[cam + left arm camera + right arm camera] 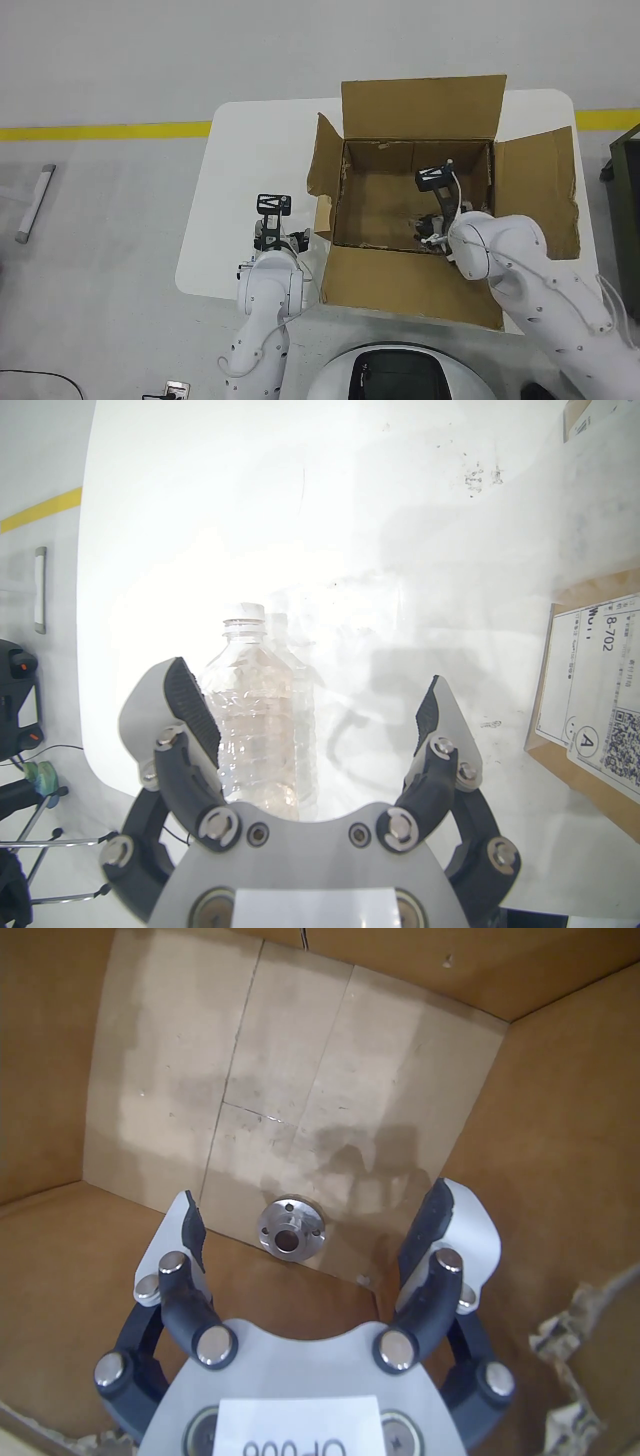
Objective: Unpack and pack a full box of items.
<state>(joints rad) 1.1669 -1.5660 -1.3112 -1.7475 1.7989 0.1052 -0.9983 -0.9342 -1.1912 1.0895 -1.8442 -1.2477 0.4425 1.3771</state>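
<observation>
One metal flange (pixel 290 1233) lies at the six-o'clock edge of the cardboard box (pixel 420 108) floor, centred ahead of the nearer right gripper (pixel 315 1189) and its wide-spread jaws, while the left gripper (pixel 306 671), equally wide, hangs at the box's nine o'clock beside a clear bottle (pixel 250 680) lying on its side.

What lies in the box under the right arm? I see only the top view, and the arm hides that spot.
Observer: A round metal flange, on the floor of the box beside one wall.
Operator: Has the right gripper closed on it?
Observer: No. The right gripper is open and the flange is not gripped.
Operator: What is at the left gripper?
Observer: A clear plastic bottle with a white cap, on the white table. It is close to one finger of the open left gripper.
</observation>
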